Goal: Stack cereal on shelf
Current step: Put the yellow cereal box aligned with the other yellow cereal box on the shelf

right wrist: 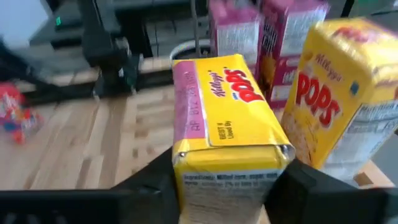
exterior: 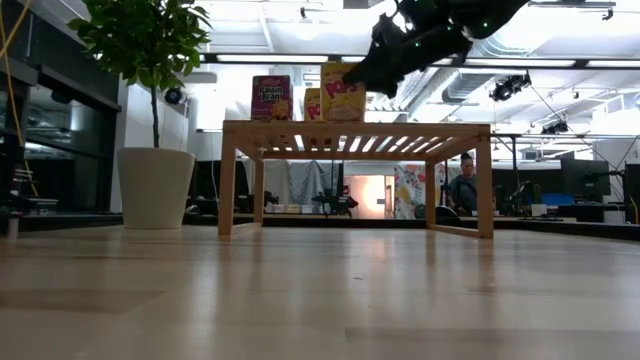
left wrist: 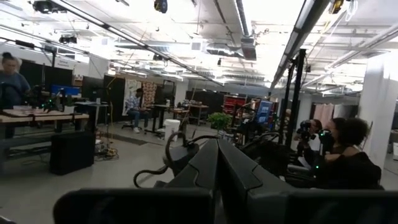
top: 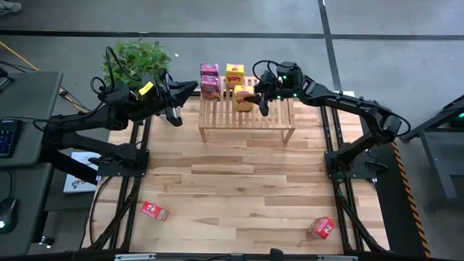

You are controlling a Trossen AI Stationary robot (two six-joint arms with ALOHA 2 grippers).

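The wooden slatted shelf (top: 246,119) stands at the table's far middle and also shows in the low view (exterior: 355,132). Two pink cereal boxes (top: 209,80) and a yellow box (top: 233,74) stand on its far left part. My right gripper (top: 251,98) is closing on a second yellow box (top: 243,98) over the shelf top, in front of the first yellow box (right wrist: 336,106). Two red boxes (top: 154,211) (top: 321,227) lie on the tabletop near the front edge. My left gripper (top: 187,90) is shut and empty, raised just left of the shelf. My right gripper has the yellow box between its two fingers, on two opposite sides (right wrist: 184,163) near its upper end. The fingers (right wrist: 305,183) come from the table's right, slanting down. The box (exterior: 342,92) stands about upright, its lower end at the shelf top; whether it rests there I cannot tell.
A potted plant (top: 138,59) stands on the table's far left corner, behind my left arm. The shelf's right half (top: 279,116) is bare slats. The broad wooden tabletop (top: 239,181) lies between the shelf and the red boxes.
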